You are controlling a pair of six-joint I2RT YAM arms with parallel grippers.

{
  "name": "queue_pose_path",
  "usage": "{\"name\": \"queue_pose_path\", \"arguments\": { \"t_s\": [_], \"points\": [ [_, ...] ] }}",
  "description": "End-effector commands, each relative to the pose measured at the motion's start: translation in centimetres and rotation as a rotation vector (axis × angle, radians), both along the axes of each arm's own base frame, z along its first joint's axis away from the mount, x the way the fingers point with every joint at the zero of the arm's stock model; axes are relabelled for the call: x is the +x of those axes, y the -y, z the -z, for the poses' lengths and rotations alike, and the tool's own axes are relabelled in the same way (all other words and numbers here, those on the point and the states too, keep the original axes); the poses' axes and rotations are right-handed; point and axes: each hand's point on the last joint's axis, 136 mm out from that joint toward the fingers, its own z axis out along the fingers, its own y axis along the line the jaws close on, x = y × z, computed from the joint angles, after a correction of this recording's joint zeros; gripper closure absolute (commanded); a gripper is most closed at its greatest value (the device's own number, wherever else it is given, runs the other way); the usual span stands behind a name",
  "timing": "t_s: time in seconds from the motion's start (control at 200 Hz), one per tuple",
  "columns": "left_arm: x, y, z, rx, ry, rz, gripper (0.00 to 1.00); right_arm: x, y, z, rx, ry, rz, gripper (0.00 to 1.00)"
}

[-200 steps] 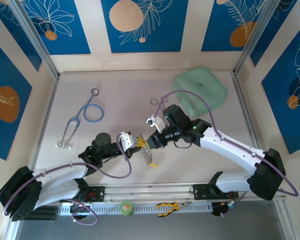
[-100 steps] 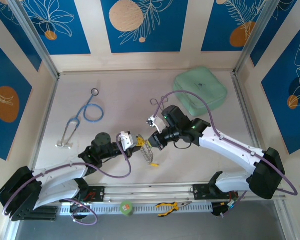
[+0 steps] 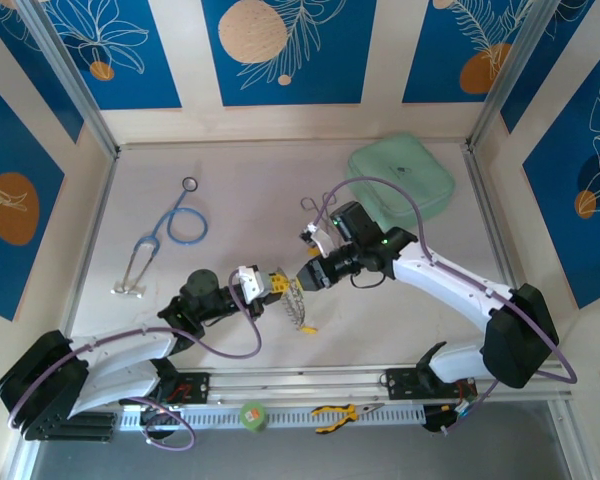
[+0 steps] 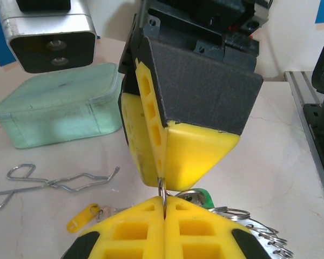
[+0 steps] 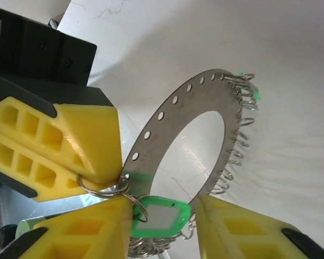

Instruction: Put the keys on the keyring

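The threading step is in hand. The left gripper [image 4: 164, 199] is clamped on a small wire loop of the large silvery metal keyring [image 5: 205, 89], near the middle of the table's [image 3: 250, 200] near edge. The right gripper [image 5: 163, 208] has its jaws wide, straddling a green plastic-headed key [image 5: 161, 218]. Next it probably must pinch that key and work it along the loop.

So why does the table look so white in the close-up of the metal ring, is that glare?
Likely overexposure: in the right wrist view the table is blown out to near white, though the keyring is crisp; in the top external view it looks evenly lit and beige.
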Motion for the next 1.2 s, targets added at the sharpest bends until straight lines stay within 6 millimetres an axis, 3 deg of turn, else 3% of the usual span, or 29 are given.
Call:
{"name": "queue_pose_path", "arguments": {
  "t_s": [0.0, 0.12, 0.335, 0.895, 1.195],
  "points": [
    [-0.4, 0.3, -1.8, -0.074, 0.034, 0.026, 1.0, -0.1, 0.1, -2.0, 0.047, 0.089, -0.036, 0.6],
    [-0.3, 0.2, -1.8, -0.105, 0.011, 0.017, 1.0, 0.1, 0.5, -2.9, 0.09, 0.275, -0.083, 0.58],
    [-0.6, 0.4, -1.8, -0.15, -0.038, 0.036, 1.0, -1.4, 0.2, -3.3, 0.191, 0.714, -0.286, 0.57],
    [-1.4, 0.8, -2.0, -0.158, -0.054, 0.094, 1.0, -1.5, -1.2, -2.6, 0.231, 0.64, -0.37, 0.67],
    [-1.8, 0.9, -2.3, -0.176, -0.061, 0.118, 1.0, -2.5, -1.5, -2.7, 0.277, 0.619, -0.437, 0.86]
  ]
}}
